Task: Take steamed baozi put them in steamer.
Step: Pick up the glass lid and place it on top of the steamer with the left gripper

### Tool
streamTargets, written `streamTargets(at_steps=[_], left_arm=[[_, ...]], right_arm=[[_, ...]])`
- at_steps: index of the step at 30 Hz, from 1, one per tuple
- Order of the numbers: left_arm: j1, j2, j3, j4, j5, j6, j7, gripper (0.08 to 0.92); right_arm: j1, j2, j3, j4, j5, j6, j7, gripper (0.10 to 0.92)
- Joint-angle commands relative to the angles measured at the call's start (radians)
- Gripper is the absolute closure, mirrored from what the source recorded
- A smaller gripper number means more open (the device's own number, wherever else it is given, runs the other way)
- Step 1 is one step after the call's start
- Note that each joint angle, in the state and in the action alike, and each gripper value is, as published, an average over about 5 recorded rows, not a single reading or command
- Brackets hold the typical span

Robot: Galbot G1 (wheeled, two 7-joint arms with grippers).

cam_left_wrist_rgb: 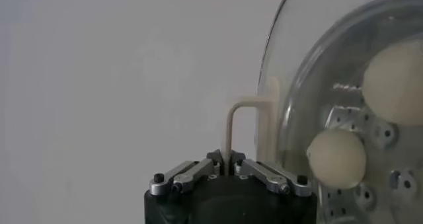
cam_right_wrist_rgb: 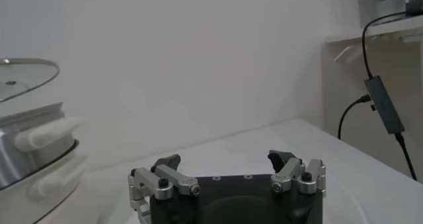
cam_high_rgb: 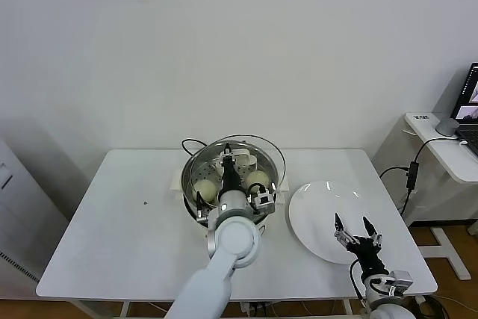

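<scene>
- The table (cam_high_rgb: 112,214) fills the lower half of the head view.
- The plate (cam_high_rgb: 314,218) lies at lower right, beside the steamer.
- The steamer (cam_high_rgb: 196,201) stands at centre, a glass lid (cam_high_rgb: 261,149) over it.
- 2 baozi (cam_high_rgb: 205,187) show inside, perhaps more hidden.
- Left gripper (cam_left_wrist_rgb: 226,162) has its jaws clamped on the lid's handle (cam_left_wrist_rgb: 239,116).
- Right gripper (cam_high_rgb: 356,231), jaws wide, hovers over the plate.
</scene>
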Motion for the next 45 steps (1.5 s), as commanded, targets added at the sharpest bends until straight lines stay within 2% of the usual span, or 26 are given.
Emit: streamTargets(at_steps=[1, 11, 23, 45], left_arm=[[0.014, -0.049, 0.009, 0.009, 0.115, 0.049, -0.014, 0.869], [0.025, -0.049, -0.003, 0.030, 0.152, 0.049, -0.013, 0.869], [0.042, -0.049, 0.000, 0.036, 0.091, 0.049, -0.064, 0.869], [0.033, -0.049, -0.013, 0.061, 0.070, 0.049, -0.065, 0.869]], right_arm=[[0.001, 0.001, 0.000, -0.004, -0.001, 0.003, -0.001, 0.203], [0.003, 0.001, -0.005, -0.009, -0.002, 0.007, -0.002, 0.203], [0.000, 0.005, -0.006, -0.010, -0.008, 0.013, -0.002, 0.203], [0.000, 0.010, -0.007, -0.011, -0.013, 0.014, -0.004, 0.203]])
